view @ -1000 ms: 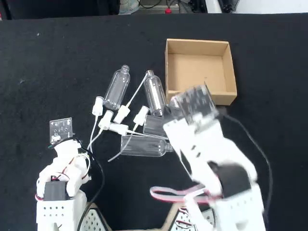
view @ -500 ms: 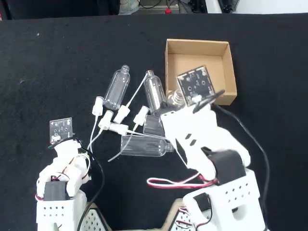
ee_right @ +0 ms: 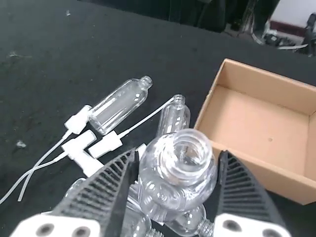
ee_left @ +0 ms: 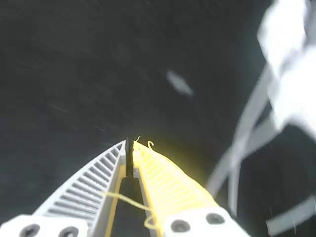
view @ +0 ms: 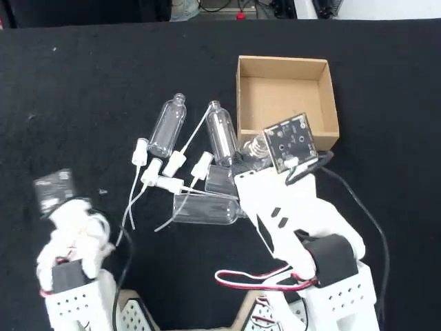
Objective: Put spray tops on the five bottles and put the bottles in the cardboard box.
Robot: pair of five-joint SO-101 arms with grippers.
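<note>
My right gripper (ee_right: 175, 173) is shut on a clear bottle (ee_right: 180, 165), held upright with its open neck bare. From above, this bottle (view: 253, 146) hangs at the near left corner of the cardboard box (view: 282, 103), which holds nothing. Two more clear bottles (view: 167, 126) (view: 221, 133) lie left of the box, and a third (view: 207, 209) lies nearer me. Several white spray tops (view: 151, 172) with long tubes lie scattered among them. My left gripper (ee_left: 129, 148) is shut on nothing, low over bare black cloth, with blurred spray tops (ee_left: 291, 59) off to one side.
Black cloth (view: 83, 83) covers the table. A further bottle (view: 222, 181) lies partly under my right arm. The left arm (view: 69, 234) sits at the near left corner. Cables and gear lie beyond the table's far edge.
The right arm has kept its bottle in about the same place. The left arm has swung to the left, away from the spray tops.
</note>
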